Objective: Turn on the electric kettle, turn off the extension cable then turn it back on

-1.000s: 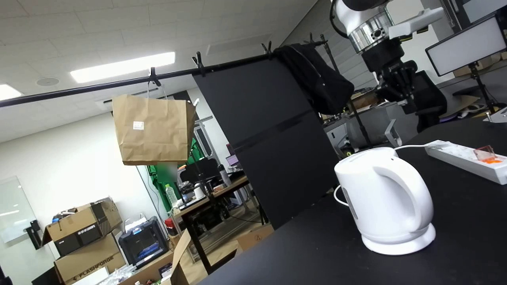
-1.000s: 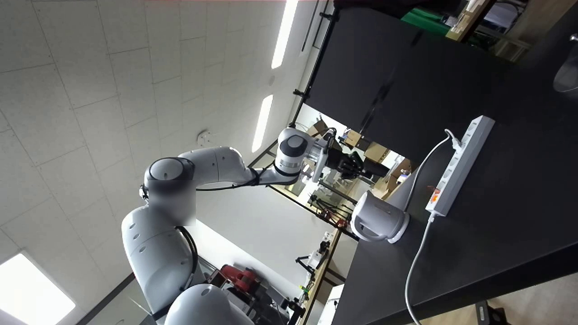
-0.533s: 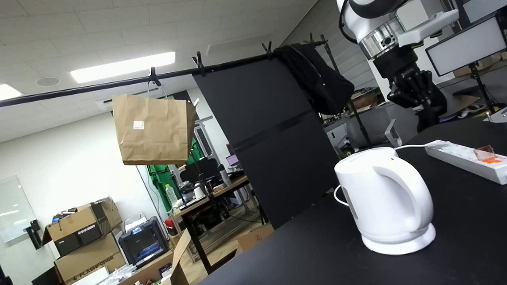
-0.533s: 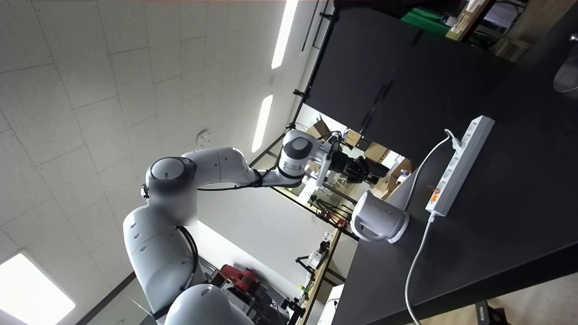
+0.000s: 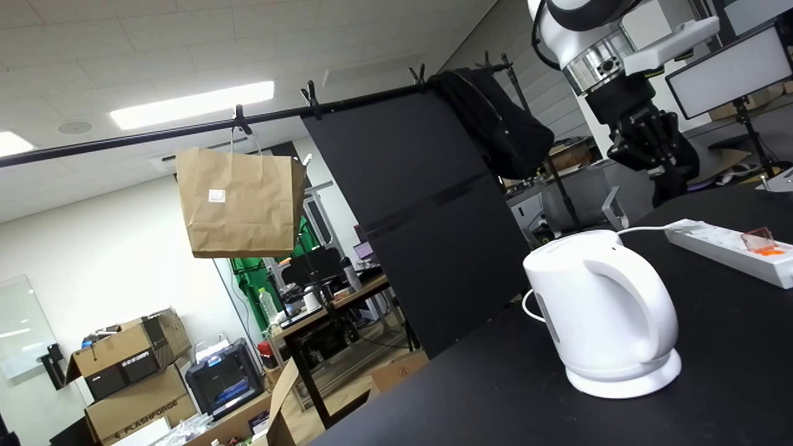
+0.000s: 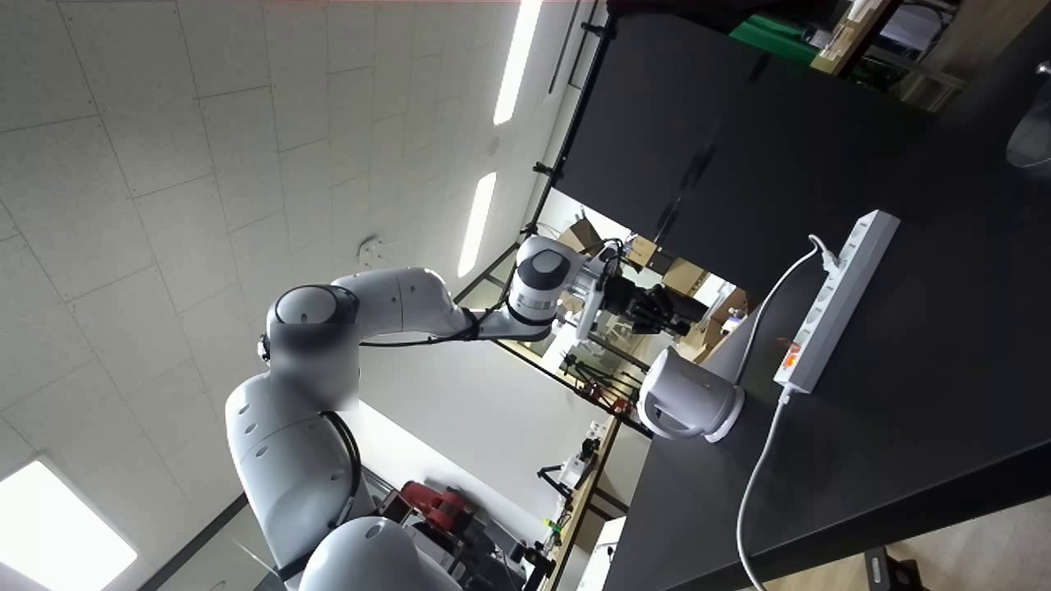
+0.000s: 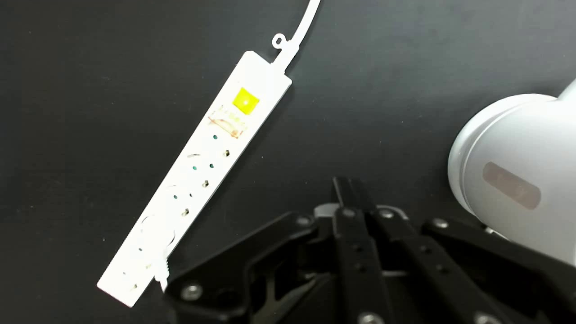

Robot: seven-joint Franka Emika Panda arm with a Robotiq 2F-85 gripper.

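Well, the lettering I can make out from here reads FLASHFORGE, printed across a cardboard box (image 5: 139,399) that sits under a second carton (image 5: 116,350) beside a black 3D printer (image 5: 225,376). A brown paper bag (image 5: 241,217) hangs from the black crossbar (image 5: 186,129), and its white label (image 5: 216,196) is too small to read. In the wrist view the faint marks (image 7: 228,121) next to the switch (image 7: 246,101) on the extension cable (image 7: 192,180) are washed out past reading; that switch looks yellow there and orange in both exterior views, with a see-through reddish flap (image 5: 757,239) by it. The extension cable lies flat on the black tabletop (image 6: 911,410), a white plug (image 6: 830,263) seated towards one end and its cord (image 6: 764,308) looping over towards the electric kettle (image 5: 588,310), which stands upright near it on a round base (image 5: 626,381). Above the tabletop hangs the gripper (image 7: 352,182), clenched, its two fingertips (image 7: 343,189) together, apart from cable and kettle alike. Further back, a tall black panel (image 5: 433,229) hangs below the crossbar, a dark jacket (image 5: 495,124) is slung over the bar, and a long ceiling light (image 5: 193,105) shines above a white wall (image 5: 124,248).
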